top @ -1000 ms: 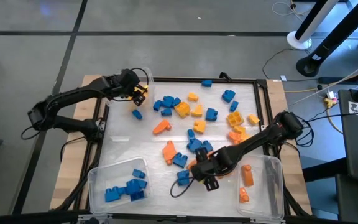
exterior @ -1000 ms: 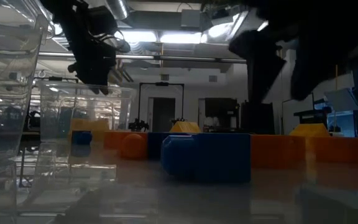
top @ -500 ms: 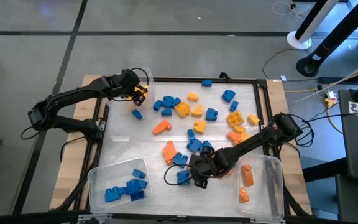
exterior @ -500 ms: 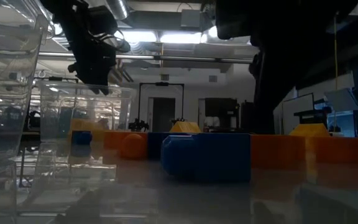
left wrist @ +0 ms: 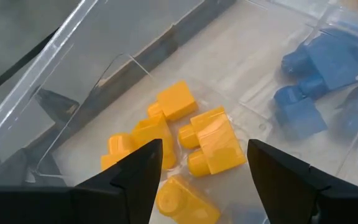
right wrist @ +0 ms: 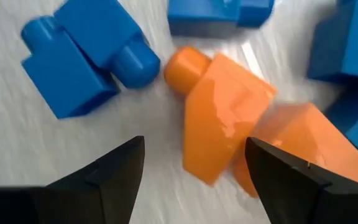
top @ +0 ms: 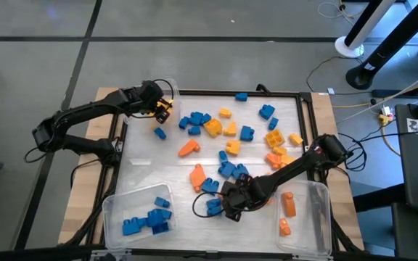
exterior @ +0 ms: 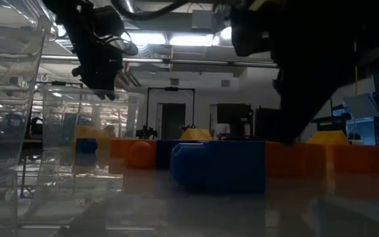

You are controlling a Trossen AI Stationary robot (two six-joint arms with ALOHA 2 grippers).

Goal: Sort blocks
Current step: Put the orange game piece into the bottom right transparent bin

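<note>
Blue, orange and yellow blocks (top: pixel 227 141) lie scattered flat on the white tray. My right gripper (top: pixel 228 206) hangs open over the near middle of the pile and points steeply down. In its wrist view (right wrist: pixel 194 140) an orange block (right wrist: pixel 225 121) lies below the gap between its fingers, beside a blue block (right wrist: pixel 79 65). My left gripper (top: pixel 163 109) waits open at the far left, above yellow blocks (left wrist: pixel 207 140) that lie on the floor of a clear bin (left wrist: pixel 73 81).
A clear bin (top: pixel 115 206) at the near left holds several blue blocks. Another clear bin (top: pixel 318 217) at the near right holds two orange blocks. The tray's dark frame (top: pixel 307 109) runs around the pile. In the low view a large blue block (exterior: pixel 219 164) sits close by.
My right gripper has rolled about its own pointing line and sunk a little toward the blocks, shifting slightly toward the table's left edge. It has stayed open. The blocks have not moved.
</note>
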